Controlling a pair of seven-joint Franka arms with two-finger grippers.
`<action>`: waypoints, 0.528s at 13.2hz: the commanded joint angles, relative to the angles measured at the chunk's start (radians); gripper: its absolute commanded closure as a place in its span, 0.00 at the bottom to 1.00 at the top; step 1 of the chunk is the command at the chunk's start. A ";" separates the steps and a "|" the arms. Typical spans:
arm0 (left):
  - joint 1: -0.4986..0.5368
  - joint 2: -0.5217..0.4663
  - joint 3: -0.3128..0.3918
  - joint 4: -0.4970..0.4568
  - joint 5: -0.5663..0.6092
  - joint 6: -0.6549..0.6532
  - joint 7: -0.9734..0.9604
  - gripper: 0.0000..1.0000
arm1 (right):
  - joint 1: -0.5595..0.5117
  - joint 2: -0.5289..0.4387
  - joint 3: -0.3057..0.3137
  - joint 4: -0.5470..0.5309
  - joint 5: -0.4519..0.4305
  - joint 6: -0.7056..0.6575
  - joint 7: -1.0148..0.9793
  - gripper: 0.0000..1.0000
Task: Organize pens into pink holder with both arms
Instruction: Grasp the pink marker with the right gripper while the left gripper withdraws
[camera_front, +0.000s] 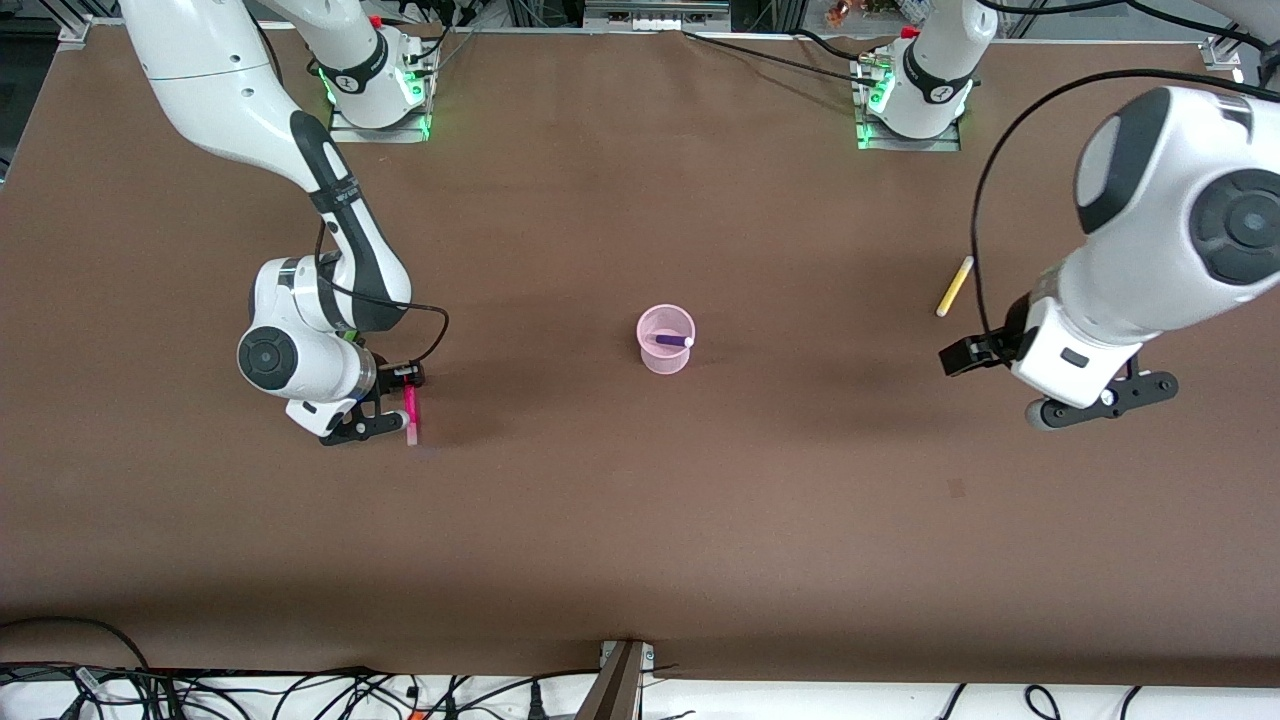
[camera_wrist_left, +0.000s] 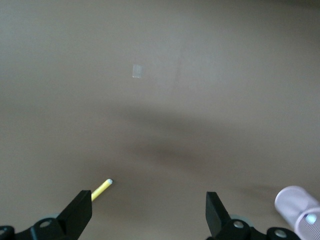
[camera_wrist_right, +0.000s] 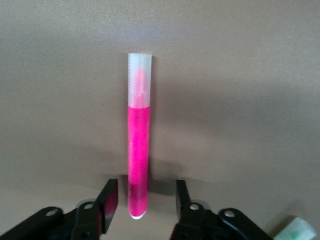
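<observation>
Straddling the magenta pen (camera_front: 410, 411) low at the right arm's end, the right gripper (camera_front: 398, 405) has its jaws part-open, not yet touching it.
Front view: pink holder (camera_front: 666, 340) at centre holds the purple pen (camera_front: 672, 341); yellow pen (camera_front: 954, 286) lies toward the picture's right edge. Left wrist view: left gripper (camera_wrist_left: 149, 212) wide open, empty, yellow pen (camera_wrist_left: 101, 189) beside one finger. Right wrist view: magenta pen (camera_wrist_right: 138, 135) between the fingers (camera_wrist_right: 111, 200).

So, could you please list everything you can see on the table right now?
brown table: one, brown, under everything
round pale pink translucent plastic cup: one, pink, mid-table
slim purple marker pen: one, purple, in the cup
slim yellow marker pen: one, yellow, lying toward the left arm's end
slim magenta-pink marker pen: one, magenta, lying toward the right arm's end
pale green end: one, partly seen, beside right tool
left tool: black, open, over bare table
right tool: black, open, straddling the magenta pen
</observation>
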 joint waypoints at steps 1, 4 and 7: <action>0.075 -0.106 -0.015 -0.166 -0.037 0.058 0.189 0.00 | 0.006 -0.021 -0.003 -0.029 0.026 0.015 0.008 0.53; 0.121 -0.198 -0.015 -0.369 -0.037 0.245 0.294 0.00 | 0.006 -0.020 -0.003 -0.029 0.026 0.016 0.008 0.66; 0.154 -0.198 -0.015 -0.382 -0.037 0.258 0.417 0.00 | -0.002 -0.018 -0.003 -0.029 0.026 0.009 0.017 0.88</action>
